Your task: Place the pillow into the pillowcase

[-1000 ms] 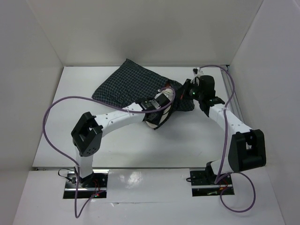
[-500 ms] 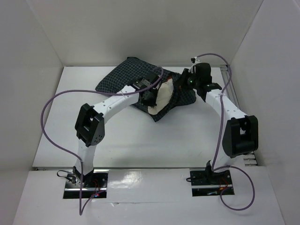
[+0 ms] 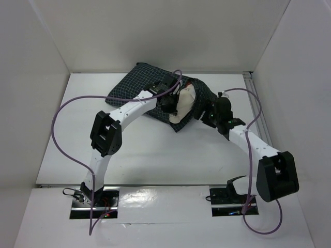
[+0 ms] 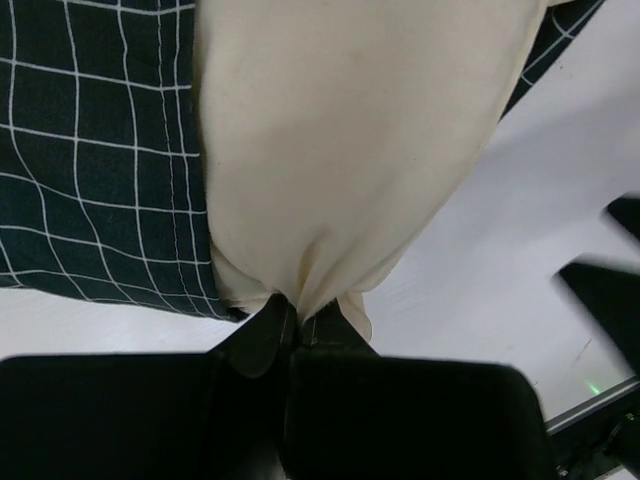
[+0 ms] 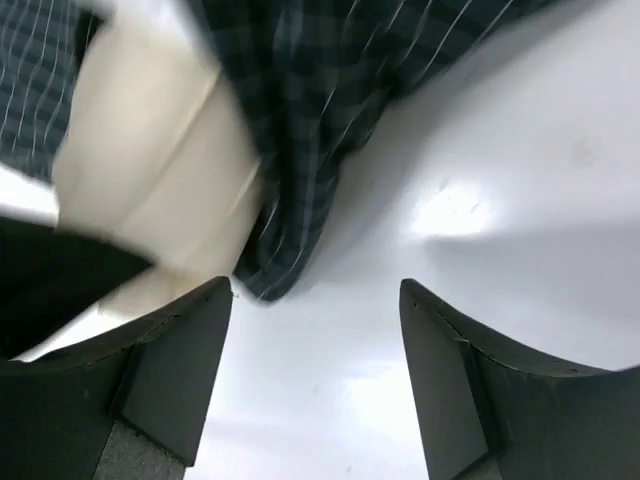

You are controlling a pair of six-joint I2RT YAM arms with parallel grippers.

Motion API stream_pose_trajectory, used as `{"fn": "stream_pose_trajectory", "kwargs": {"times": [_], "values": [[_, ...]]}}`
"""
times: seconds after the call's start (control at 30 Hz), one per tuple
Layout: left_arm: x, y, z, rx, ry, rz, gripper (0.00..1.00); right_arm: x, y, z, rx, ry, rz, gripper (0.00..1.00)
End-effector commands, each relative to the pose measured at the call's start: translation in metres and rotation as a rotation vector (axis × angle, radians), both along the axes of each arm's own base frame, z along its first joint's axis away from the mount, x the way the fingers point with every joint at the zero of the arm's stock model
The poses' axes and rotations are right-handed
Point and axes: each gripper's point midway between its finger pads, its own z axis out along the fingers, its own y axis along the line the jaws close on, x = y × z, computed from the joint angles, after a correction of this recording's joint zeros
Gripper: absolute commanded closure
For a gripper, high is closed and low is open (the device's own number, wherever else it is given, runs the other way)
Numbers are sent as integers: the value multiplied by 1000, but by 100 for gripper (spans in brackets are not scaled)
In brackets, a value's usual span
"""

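The pillow (image 3: 185, 102) is lying at the far middle of the table (image 3: 139, 155), and most of it is being covered by the pillowcase (image 3: 135, 87). Only one cream end is showing. It is sticking out of the dark checked cloth toward the near right. The main part of the pillowcase is lying spread to the far left of this end, and another fold of it is being draped over the right side of the pillow.

The left gripper (image 3: 174, 103) is being held against the exposed end from the left side. In the left wrist view, a gathered corner of the cream cloth is being pinched between its fingers (image 4: 262, 335), which are closed tightly on it. The pillow is bulging upward from this pinch, with the checked cloth lying along its left edge and white table showing at the right.

The right gripper (image 5: 315, 290) is being held just beside the right fold of the pillowcase, low over the table. Its jaws are standing wide apart, and white table and a bit of the checked cloth are being seen between them. A hanging edge of the checked cloth is ending close to its left finger (image 5: 175, 370). It cannot be told whether the cloth is being touched there.
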Motion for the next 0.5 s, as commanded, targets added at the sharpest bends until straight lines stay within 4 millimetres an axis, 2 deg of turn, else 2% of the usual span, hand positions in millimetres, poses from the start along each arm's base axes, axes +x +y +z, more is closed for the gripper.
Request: {"fn": "stream_pose_trajectory", "kwargs": {"times": [0.0,0.07,0.13,0.23,0.47], "values": [[39,-8,31,-100,-112,57,100,5,27,29,91,-137,4,25],[40,-9,35,-105,-119,57,100,13,32,24,90,-128,-4,32],[40,-9,35,-105,-119,57,100,20,40,14,90,-109,14,32],[41,-8,35,-100,-124,62,100,40,46,13,92,-105,1,37],[42,-4,33,-82,-126,75,100,74,35,-4,24,-67,-112,49]]}}
